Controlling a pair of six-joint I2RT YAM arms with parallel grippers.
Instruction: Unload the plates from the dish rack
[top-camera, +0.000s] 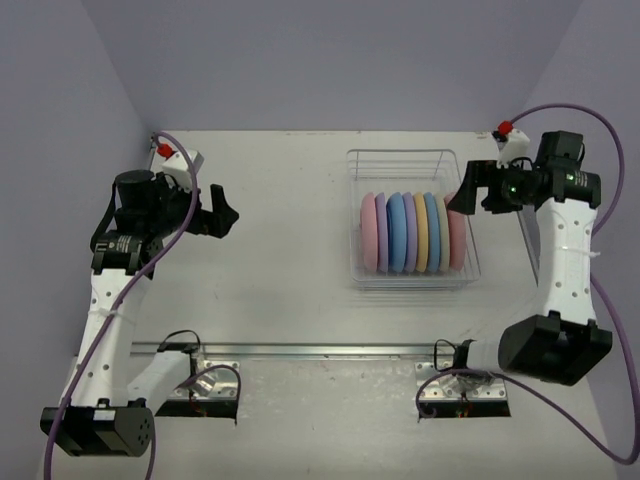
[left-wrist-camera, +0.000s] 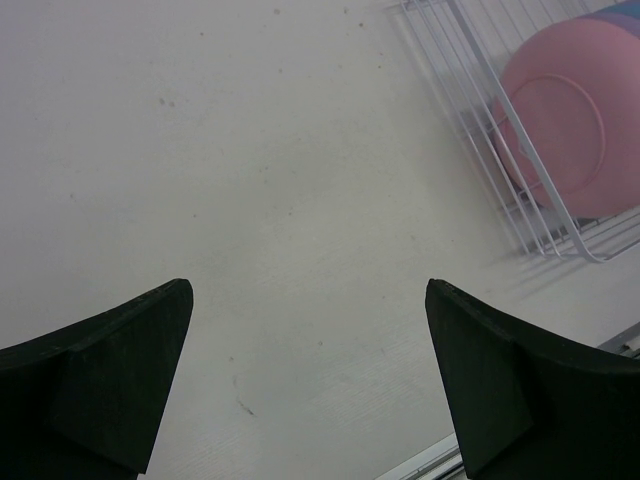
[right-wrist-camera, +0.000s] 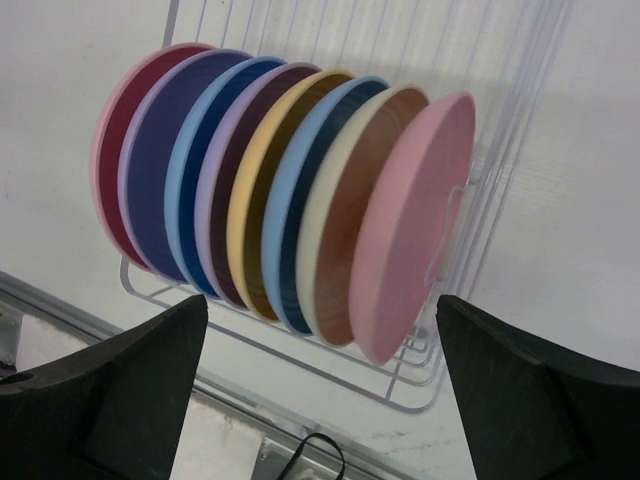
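The silver wire dish rack (top-camera: 412, 160) stands right of the table's middle. Several pastel plates (top-camera: 412, 233) stand on edge in a row in its near half, pink at both ends with lilac, blue and yellow between. In the right wrist view the plates (right-wrist-camera: 300, 190) fill the middle, the nearest one pink (right-wrist-camera: 415, 225). My right gripper (top-camera: 468, 192) is open and empty, just right of the rack beside the end pink plate. My left gripper (top-camera: 222, 215) is open and empty over bare table, well left of the rack. The left wrist view shows the rack's corner (left-wrist-camera: 470, 120) and a pink plate (left-wrist-camera: 560, 130).
A metal rail (top-camera: 300, 350) runs across the table's near side in front of the arm bases. The far half of the rack holds nothing. Pale lavender-grey walls close in the table at the back and sides.
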